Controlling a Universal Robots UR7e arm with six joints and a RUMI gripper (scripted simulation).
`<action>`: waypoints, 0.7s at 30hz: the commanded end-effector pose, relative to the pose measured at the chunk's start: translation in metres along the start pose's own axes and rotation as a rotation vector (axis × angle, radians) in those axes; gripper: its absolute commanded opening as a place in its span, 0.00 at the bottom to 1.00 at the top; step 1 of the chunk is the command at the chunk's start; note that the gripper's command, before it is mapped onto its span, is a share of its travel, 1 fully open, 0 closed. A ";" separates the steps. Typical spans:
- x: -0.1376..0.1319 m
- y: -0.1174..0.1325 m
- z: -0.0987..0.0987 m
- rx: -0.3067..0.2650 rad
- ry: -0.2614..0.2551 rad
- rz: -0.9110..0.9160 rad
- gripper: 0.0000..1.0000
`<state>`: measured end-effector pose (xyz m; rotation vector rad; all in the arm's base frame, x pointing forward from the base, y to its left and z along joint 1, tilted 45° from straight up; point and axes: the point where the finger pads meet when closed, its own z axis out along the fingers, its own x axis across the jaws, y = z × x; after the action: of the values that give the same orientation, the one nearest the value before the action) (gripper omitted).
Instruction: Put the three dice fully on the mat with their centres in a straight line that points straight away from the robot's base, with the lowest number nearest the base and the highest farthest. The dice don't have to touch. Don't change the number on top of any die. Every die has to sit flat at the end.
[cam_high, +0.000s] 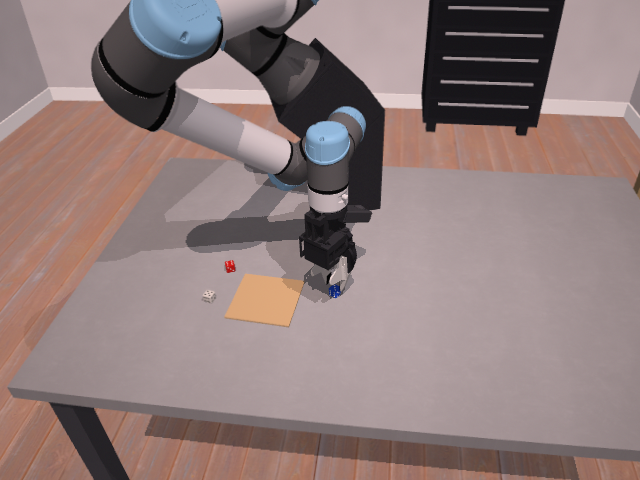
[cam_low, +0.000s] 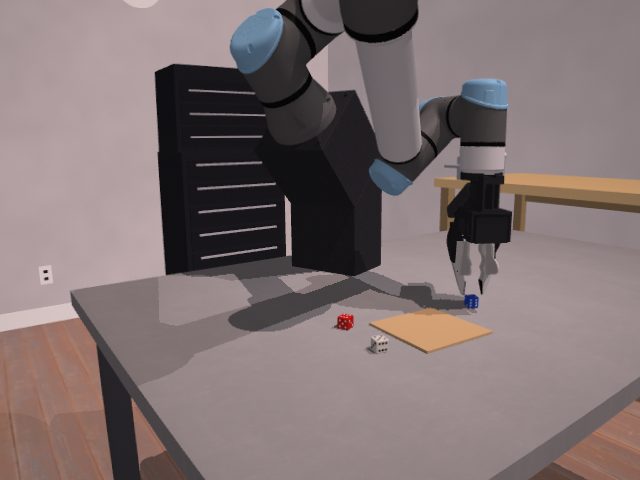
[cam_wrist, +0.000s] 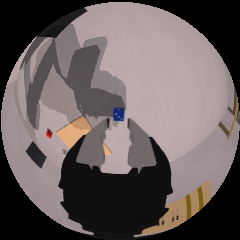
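Note:
The blue die sits flat on the table, just off the mat's right side in the top view. My gripper points down, partly open with nothing between its fingers; its tips are just above the blue die. The orange mat holds no die. The red die and the white die lie on the table off the mat's left side in the top view. The top numbers are too small to read surely.
The robot's black base stand stands at the back of the grey table. The arm reaches over the table from there. A black drawer cabinet and a wooden table stand beyond.

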<state>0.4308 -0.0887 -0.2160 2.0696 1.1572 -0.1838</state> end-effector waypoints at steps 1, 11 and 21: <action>0.001 0.001 0.010 -0.001 0.001 0.002 0.21; 0.001 0.001 0.021 -0.001 0.001 0.002 0.21; 0.000 0.001 0.023 -0.001 0.000 0.002 0.21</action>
<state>0.4350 -0.1026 -0.2310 2.0707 1.1563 -0.1852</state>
